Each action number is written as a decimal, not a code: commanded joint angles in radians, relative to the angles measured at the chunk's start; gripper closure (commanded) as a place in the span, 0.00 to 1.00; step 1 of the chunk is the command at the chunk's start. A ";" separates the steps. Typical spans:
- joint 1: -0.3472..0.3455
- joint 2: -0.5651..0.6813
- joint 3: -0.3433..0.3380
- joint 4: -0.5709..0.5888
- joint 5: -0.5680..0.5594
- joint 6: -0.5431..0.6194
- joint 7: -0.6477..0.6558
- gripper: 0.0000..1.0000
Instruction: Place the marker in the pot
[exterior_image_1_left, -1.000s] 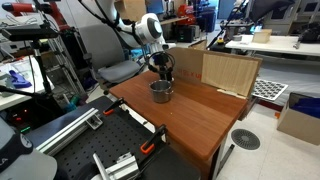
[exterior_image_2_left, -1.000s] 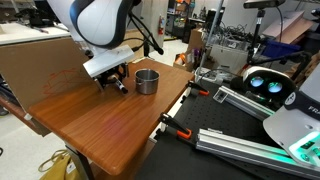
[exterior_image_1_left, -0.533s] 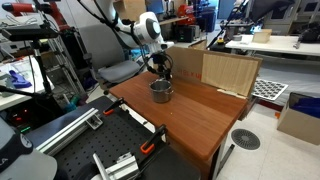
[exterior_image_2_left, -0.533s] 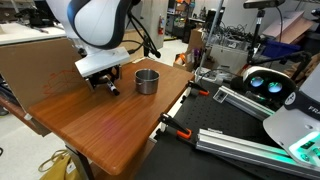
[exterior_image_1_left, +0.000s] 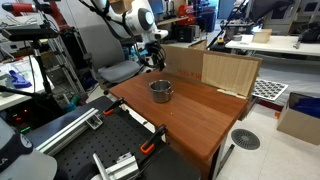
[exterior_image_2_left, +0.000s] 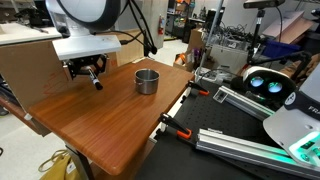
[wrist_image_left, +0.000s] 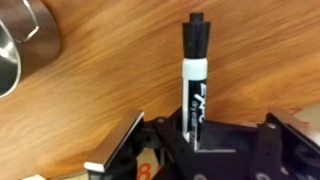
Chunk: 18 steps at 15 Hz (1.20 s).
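The small shiny silver pot stands on the wooden table in both exterior views (exterior_image_1_left: 161, 90) (exterior_image_2_left: 147, 81), and its rim shows at the top left of the wrist view (wrist_image_left: 20, 45). My gripper (exterior_image_2_left: 88, 72) hangs above the table beside the pot, on the cardboard-box side, and also shows in another exterior view (exterior_image_1_left: 155, 58). It is shut on a black-and-white dry-erase marker (wrist_image_left: 193, 75), which sticks out from between the fingers (wrist_image_left: 195, 140) with its black cap pointing away. The marker's tip shows below the gripper (exterior_image_2_left: 97, 84).
A large open cardboard box (exterior_image_1_left: 225, 70) stands on the table behind the pot and also shows in an exterior view (exterior_image_2_left: 30, 65). Clamps and metal rails (exterior_image_2_left: 230, 140) lie beyond the table's edge. An office chair (exterior_image_1_left: 115, 65) stands behind the arm.
My gripper has risen from the table surface next to the pot and moved away from the pot, carrying the marker up with it. The pot has not moved.
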 joint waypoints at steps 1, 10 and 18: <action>0.010 -0.092 -0.005 -0.087 0.031 0.029 -0.025 0.99; -0.008 -0.321 -0.018 -0.273 -0.010 0.005 0.009 0.99; -0.097 -0.478 -0.054 -0.459 -0.172 0.078 0.126 0.99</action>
